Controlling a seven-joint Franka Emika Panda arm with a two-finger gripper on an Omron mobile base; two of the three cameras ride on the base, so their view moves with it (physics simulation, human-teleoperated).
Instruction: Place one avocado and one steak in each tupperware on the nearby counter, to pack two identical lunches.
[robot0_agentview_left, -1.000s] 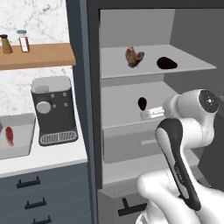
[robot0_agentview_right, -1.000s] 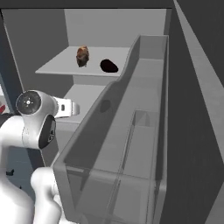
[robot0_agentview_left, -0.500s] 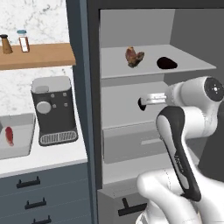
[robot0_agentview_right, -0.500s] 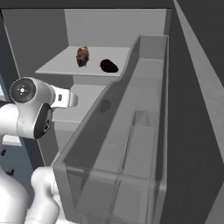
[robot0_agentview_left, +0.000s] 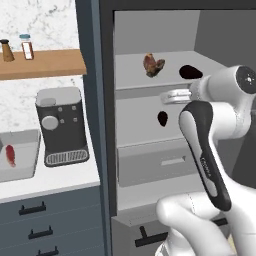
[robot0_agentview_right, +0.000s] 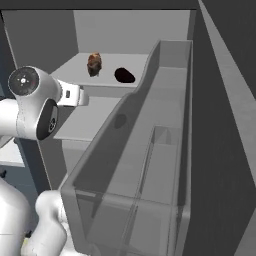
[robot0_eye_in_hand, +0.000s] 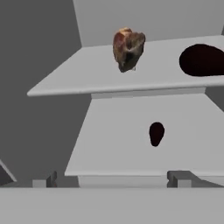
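Note:
Inside the open fridge, a reddish-brown steak (robot0_agentview_left: 152, 65) (robot0_agentview_right: 94, 63) (robot0_eye_in_hand: 127, 48) and a black avocado (robot0_agentview_left: 190, 72) (robot0_agentview_right: 124, 76) (robot0_eye_in_hand: 203, 60) lie on the top shelf. A second avocado (robot0_agentview_left: 162, 118) (robot0_eye_in_hand: 156, 133) sits on the shelf below. My gripper (robot0_agentview_left: 167, 97) (robot0_agentview_right: 81, 96) (robot0_eye_in_hand: 114, 179) is open and empty, held in front of the lower shelf and facing in, short of the fruit. On the white counter (robot0_agentview_left: 50, 182) at the left stands a grey tupperware (robot0_agentview_left: 25, 155) with a red steak (robot0_agentview_left: 10, 155) in it.
A coffee machine (robot0_agentview_left: 62, 125) stands beside the tupperware, under a wooden shelf (robot0_agentview_left: 40, 62) with jars. A grey pull-out drawer (robot0_agentview_left: 160, 162) sits below the fridge shelves. The fridge door with clear bins (robot0_agentview_right: 150, 165) stands open on the right.
The arm has lifted the hand from the lower shelf's level to just under the top shelf. The jaws stayed open. Food has not moved.

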